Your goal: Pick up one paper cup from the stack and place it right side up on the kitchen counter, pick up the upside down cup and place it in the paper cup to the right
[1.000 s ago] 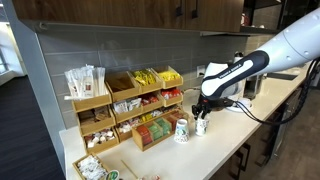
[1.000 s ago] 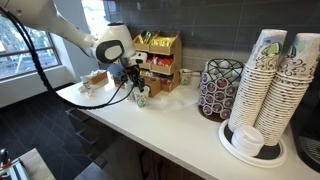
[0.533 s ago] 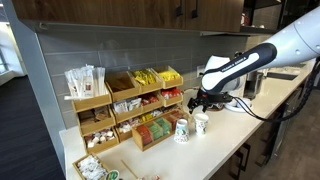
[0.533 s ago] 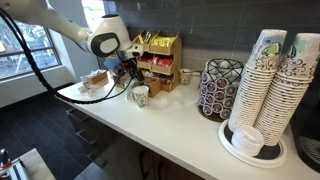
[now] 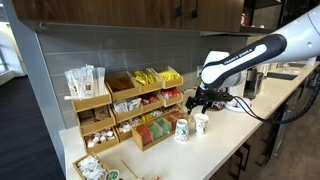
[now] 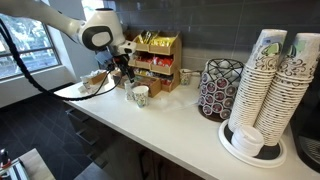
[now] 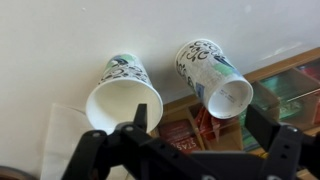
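A paper cup (image 7: 122, 88) stands mouth-up on the white bench (image 7: 60, 40), its green-printed wall showing in the wrist view. A second paper cup (image 7: 215, 78), upside down with its closed base toward the camera, stands just beside it at 3 o'clock, with a narrow strip of bench between them. The first cup looks empty.

The end effector (image 7: 195, 110) hangs above the pair with its two dark fingers spread apart and nothing between them. One finger (image 7: 138, 112) lies over the rim of the first cup in the picture, and the other reaches past the second cup at 4 o'clock. In an exterior view the end effector sits at 12 o'clock of the cups, clear of both, on the white arm (image 5: 250, 58) that comes in from 2 o'clock.

A tiered wooden organiser (image 5: 130, 108) filled with packets stands against the wall, close behind the cups. Well apart along the bench, in an exterior view, a wire coffee-pod rack (image 6: 218, 88) stands near a tall stack of paper cups (image 6: 272, 75) on a round tray (image 6: 240, 152).
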Controlling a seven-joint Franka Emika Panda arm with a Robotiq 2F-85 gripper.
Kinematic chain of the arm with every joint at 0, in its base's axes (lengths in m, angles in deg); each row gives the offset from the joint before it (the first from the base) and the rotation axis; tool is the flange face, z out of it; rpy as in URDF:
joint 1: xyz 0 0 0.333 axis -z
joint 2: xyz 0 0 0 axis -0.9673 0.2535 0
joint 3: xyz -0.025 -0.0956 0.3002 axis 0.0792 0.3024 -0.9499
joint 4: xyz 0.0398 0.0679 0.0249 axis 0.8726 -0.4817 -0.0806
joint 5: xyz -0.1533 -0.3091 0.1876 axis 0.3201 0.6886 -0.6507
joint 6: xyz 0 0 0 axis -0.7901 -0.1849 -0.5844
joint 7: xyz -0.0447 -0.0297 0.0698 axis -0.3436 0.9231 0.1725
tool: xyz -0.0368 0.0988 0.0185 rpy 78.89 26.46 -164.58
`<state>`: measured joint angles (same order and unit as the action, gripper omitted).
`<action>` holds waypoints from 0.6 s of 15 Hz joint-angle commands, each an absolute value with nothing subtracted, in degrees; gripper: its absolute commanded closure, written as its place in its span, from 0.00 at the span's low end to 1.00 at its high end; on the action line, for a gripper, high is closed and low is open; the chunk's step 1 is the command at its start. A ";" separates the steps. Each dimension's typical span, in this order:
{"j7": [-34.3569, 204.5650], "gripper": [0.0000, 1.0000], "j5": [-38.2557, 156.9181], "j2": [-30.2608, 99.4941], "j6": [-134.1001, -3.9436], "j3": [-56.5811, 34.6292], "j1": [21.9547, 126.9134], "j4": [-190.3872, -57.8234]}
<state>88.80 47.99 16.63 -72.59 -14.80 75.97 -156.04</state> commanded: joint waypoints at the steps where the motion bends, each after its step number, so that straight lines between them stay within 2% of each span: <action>1: 88.81 0.00 48.02 16.67 -72.48 -14.69 75.94 -155.97; 4: 90.73 0.00 47.14 16.80 -73.75 -14.86 75.79 -156.25; 6: 97.24 0.00 47.79 16.54 -78.90 -15.13 75.72 -157.45; 9: 107.18 0.00 48.68 15.92 -79.93 -15.64 75.49 -157.91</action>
